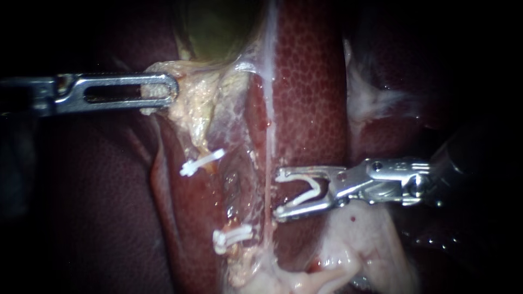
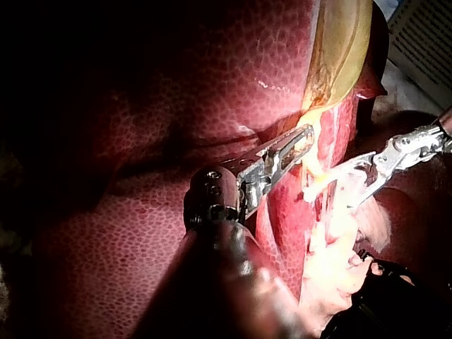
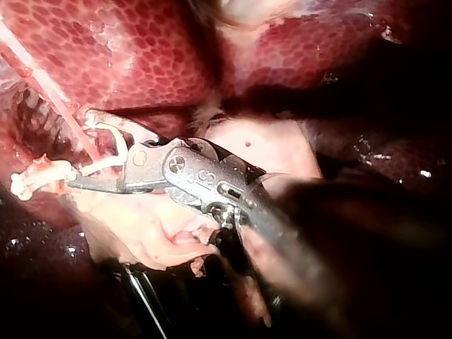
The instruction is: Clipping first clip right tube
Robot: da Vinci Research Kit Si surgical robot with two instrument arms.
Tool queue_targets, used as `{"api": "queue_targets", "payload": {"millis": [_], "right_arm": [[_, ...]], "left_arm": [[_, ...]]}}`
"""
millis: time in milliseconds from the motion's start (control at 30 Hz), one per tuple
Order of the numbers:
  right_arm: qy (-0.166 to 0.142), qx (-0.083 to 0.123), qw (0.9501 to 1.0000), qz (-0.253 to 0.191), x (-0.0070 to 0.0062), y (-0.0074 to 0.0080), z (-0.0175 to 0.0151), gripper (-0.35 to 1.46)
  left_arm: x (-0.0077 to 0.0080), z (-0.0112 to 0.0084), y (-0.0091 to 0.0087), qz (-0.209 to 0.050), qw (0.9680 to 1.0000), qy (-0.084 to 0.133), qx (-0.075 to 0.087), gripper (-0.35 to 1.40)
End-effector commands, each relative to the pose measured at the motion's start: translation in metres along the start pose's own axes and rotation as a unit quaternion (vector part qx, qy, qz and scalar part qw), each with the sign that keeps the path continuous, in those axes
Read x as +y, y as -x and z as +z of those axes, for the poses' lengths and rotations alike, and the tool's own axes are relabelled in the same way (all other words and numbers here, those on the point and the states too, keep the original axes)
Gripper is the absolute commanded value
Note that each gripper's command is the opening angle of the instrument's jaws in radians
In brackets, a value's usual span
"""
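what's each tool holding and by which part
The left tool grips pale tissue by its edge; the right tool holds a white clip, legs along its jaws.

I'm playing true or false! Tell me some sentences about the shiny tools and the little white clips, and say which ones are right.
1. The right tool carries a white clip between its jaws. True.
2. That clip is already squeezed flat. False: it still gapes open, and so do the jaws around it.
3. Three other clips are clamped on tissue on the far side of the thin pale tube from the right tool. True.
4. The left tool hangs free and touches nothing. False: its jaws grip pale tissue just below the greenish gallbladder.
5. The right tool's open jaws point toward the thin pale tube. True.
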Motion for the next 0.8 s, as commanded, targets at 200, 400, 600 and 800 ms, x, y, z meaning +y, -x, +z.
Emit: {"api": "queue_targets", "payload": {"millis": [200, 400, 600, 800], "right_arm": [[-0.024, 0.001, 0.9995, 0.020, -0.0004, 0.0010, 0.0028, 0.59], [-0.059, 0.032, 0.9965, 0.050, -0.0004, 0.0010, 0.0042, 0.56], [-0.077, 0.058, 0.9926, 0.073, -0.0003, 0.0008, 0.0049, 0.56], [-0.087, 0.058, 0.9915, 0.077, -0.0002, 0.0009, 0.0049, 0.48]], "left_arm": [[0.0000, 0.0000, 0.0000, 0.000, 1.0000, 0.000, 0.000, -0.35], [0.0000, 0.0000, 0.0000, 0.000, 1.0000, 0.000, 0.000, -0.35], [0.0000, 0.0000, -0.0001, 0.000, 1.0000, 0.000, 0.000, -0.35], [0.0000, 0.0000, -0.0001, 0.000, 1.0000, 0.000, 0.000, -0.35]]}}
